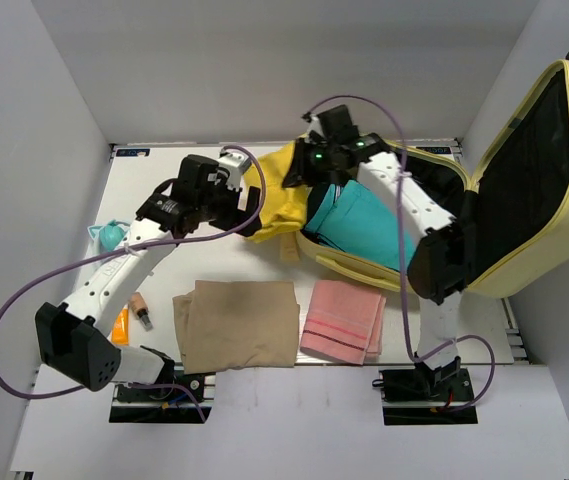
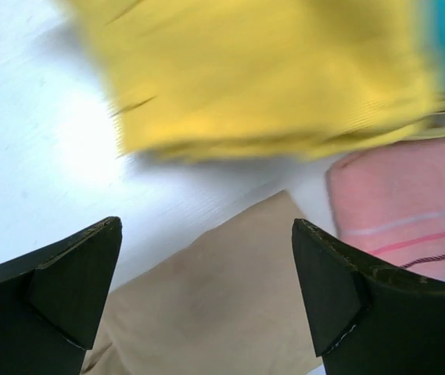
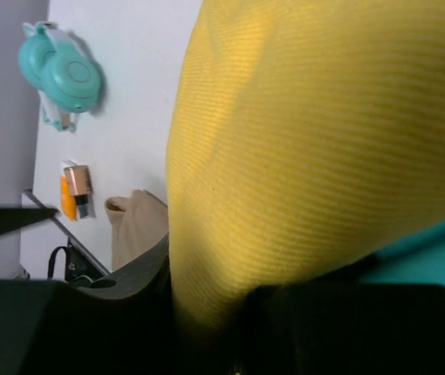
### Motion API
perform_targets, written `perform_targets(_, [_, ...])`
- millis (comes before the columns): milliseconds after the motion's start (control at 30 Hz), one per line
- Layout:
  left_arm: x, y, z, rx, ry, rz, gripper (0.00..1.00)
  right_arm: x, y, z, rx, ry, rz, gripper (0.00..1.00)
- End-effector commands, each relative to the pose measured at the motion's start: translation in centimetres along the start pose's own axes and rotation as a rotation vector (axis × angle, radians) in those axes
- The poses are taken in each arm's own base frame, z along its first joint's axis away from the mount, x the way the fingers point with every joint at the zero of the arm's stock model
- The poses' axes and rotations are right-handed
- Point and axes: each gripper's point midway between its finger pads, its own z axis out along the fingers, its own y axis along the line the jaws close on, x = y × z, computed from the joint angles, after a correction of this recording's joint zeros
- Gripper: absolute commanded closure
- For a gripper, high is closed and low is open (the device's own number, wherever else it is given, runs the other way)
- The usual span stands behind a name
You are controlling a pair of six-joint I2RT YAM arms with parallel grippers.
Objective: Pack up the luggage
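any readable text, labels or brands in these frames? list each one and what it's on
No text can be read in any view.
Blue sticker on the table's far edge: print too small to read.
Orange packet near the left arm: too small and blurred to tell whether it has a label.
Yellow garment, pink towel, luggage: no markings visible.
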Motion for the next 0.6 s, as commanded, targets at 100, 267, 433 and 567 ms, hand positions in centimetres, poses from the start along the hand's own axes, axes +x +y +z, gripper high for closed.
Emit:
perform_targets(100, [1.8, 3.8, -1.0, -0.163, 0.069, -0.080, 0.00, -1.4, -4.2, -9.0, 0.097, -0.136, -0.025, 1.00])
perform_targets(267, [2.2, 4.6, -0.5, -0.178, 0.104, -0.115, 0.00, 1.5, -10.0, -11.4, 0.258, -0.043, 0.037, 1.00])
perform_targets(433, [2.4, 5.2, 0.1, -0.186, 0.137, -0.126, 0.00, 3.1, -15.5, -13.0, 0.351, -0.044, 0.084, 1.00])
perform_targets(567, [2.5, 5.5, 0.4, -0.193, 0.157, -0.127, 0.00, 3.6, -18.2, -14.7, 0.388, -0.037, 0.115, 1.00])
